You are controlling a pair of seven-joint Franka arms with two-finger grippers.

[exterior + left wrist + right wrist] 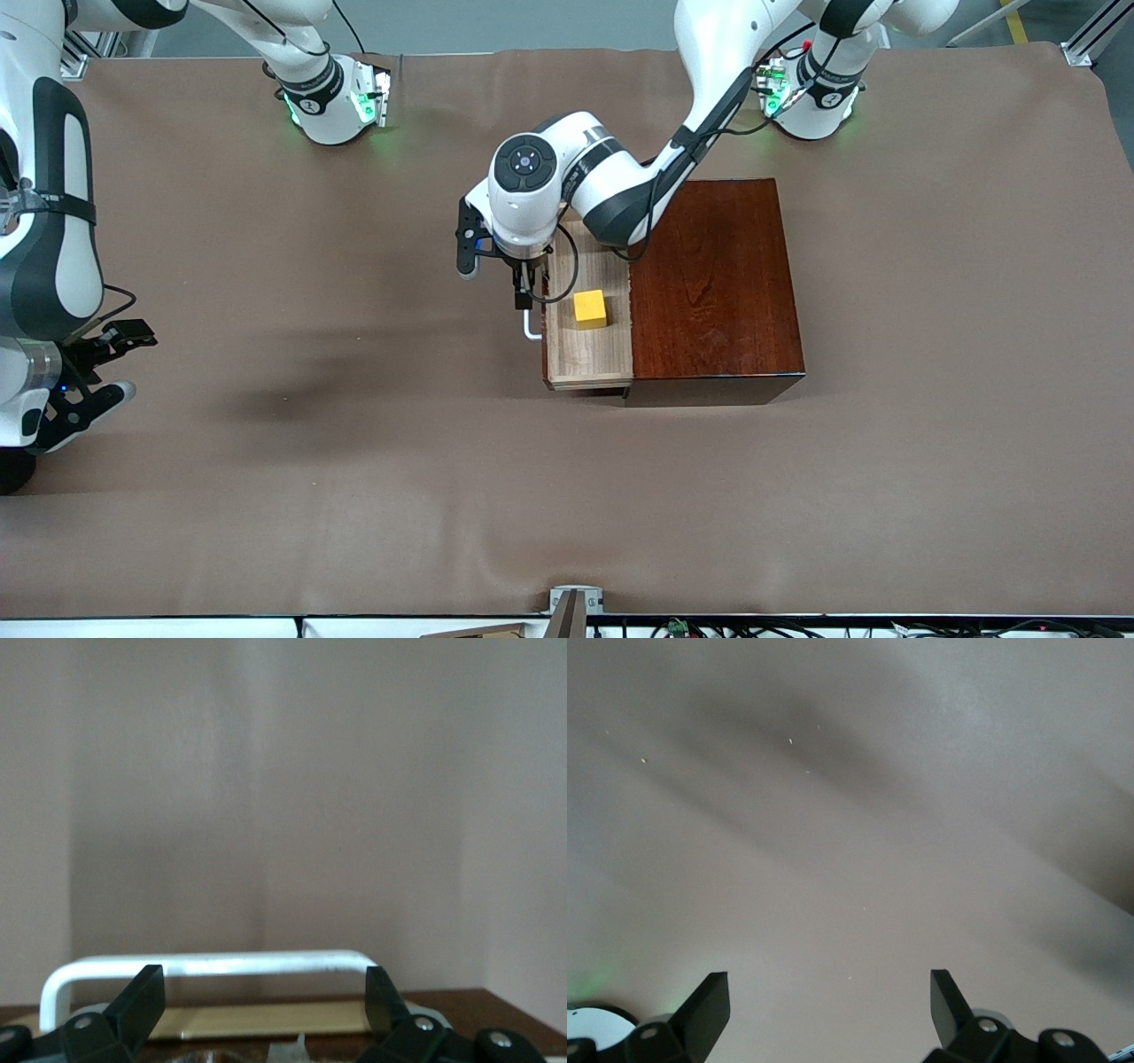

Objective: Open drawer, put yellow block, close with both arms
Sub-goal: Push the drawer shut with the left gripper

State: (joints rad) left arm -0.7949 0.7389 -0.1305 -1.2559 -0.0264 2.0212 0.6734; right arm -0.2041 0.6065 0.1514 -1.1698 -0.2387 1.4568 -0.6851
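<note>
We are seeing the drawer [588,354] standing pulled out of the dark wooden box [713,283], with the yellow block [590,309] lying in its tray.

We are finding the left end effector [261,1001] hovering at the white bar handle [213,965], fingers spread wide on either side and gripping nothing. The right end effector [828,1001] is waiting over the table [266,496] at the right arm's edge, wide open and empty.
</note>
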